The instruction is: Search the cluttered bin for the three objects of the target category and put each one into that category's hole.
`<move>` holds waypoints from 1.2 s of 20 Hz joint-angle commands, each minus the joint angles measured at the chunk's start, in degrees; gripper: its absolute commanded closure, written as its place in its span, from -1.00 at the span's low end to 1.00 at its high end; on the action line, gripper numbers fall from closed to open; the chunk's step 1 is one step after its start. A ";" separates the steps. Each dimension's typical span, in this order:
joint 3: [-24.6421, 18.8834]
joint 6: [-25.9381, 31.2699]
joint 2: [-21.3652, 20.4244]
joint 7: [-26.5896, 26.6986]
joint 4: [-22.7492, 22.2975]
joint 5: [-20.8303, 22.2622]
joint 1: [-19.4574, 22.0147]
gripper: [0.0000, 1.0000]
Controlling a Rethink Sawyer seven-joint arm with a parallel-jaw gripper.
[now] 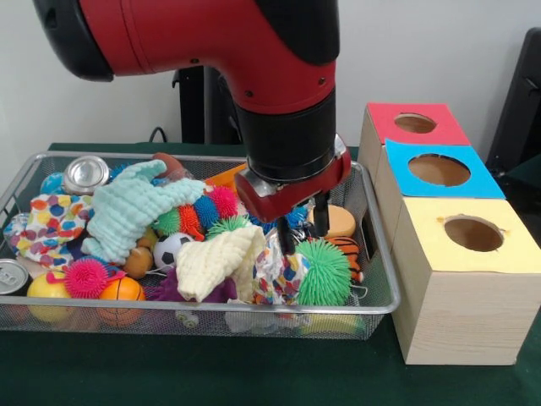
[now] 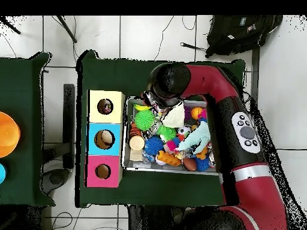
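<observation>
My gripper [image 1: 305, 239] reaches down into the right half of the wire bin [image 1: 382, 279]. Its fingers stand apart, open, with nothing clearly held. The tips are just above a crumpled patterned cloth [image 1: 277, 272], beside a green spiky ball [image 1: 325, 272]. A tan round block [image 1: 341, 222] and a striped orange ball [image 1: 348, 250] lie just behind. To the right of the bin stands a wooden box with a red hole [image 1: 415, 123], a blue hole [image 1: 439, 170] and a yellow hole [image 1: 473, 233]. In the overhead view the arm's wrist [image 2: 168, 81] hides the gripper.
The bin also holds a pale yellow cloth [image 1: 218, 260], a mint cloth [image 1: 133, 207], a polka-dot cloth [image 1: 51, 222], two cans [image 1: 84, 173], a pink spiky ball [image 1: 86, 277], an orange ball [image 1: 121, 290] and a small soccer ball [image 1: 173, 248]. A backpack [image 2: 240, 30] lies on the floor.
</observation>
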State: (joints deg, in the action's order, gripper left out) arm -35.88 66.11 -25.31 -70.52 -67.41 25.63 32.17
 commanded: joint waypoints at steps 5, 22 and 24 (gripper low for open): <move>2.18 6.97 2.27 4.19 6.21 1.38 -0.67 -1.00; 3.30 5.49 6.19 6.14 10.78 3.73 -1.07 -1.00; 3.32 5.31 6.73 6.60 11.27 3.86 -1.06 -1.00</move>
State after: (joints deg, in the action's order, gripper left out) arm -35.24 67.80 -21.85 -70.52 -57.69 26.14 31.24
